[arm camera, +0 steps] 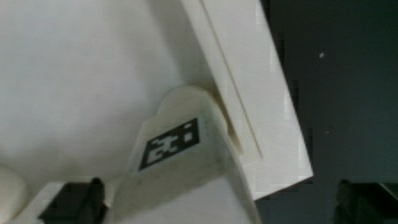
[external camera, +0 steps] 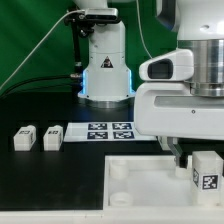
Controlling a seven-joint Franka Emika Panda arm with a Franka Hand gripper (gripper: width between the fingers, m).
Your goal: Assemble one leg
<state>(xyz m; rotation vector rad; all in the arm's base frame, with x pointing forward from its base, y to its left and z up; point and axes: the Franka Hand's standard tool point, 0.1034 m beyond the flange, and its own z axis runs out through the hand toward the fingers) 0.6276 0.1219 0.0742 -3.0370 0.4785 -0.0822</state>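
A leg [external camera: 206, 172], a small white block with a black-and-white tag, stands at the exterior view's right end of the large white panel [external camera: 140, 178]. My gripper [external camera: 193, 154] hangs over it from the big white arm. In the wrist view the leg [arm camera: 175, 143] lies between my two dark fingers [arm camera: 75, 200], which stand wide apart on either side. My gripper [arm camera: 219, 206] is open and the right finger is clear of the leg. The panel [arm camera: 71, 80] fills the view beside its raised edge. Two more legs [external camera: 23, 137] [external camera: 52, 137] lie on the black table at the exterior view's left.
The marker board [external camera: 103, 131] lies on the table in front of the arm's white base [external camera: 106, 70]. A green backdrop and cables stand behind. Dark table [arm camera: 338, 90] shows past the panel's edge in the wrist view.
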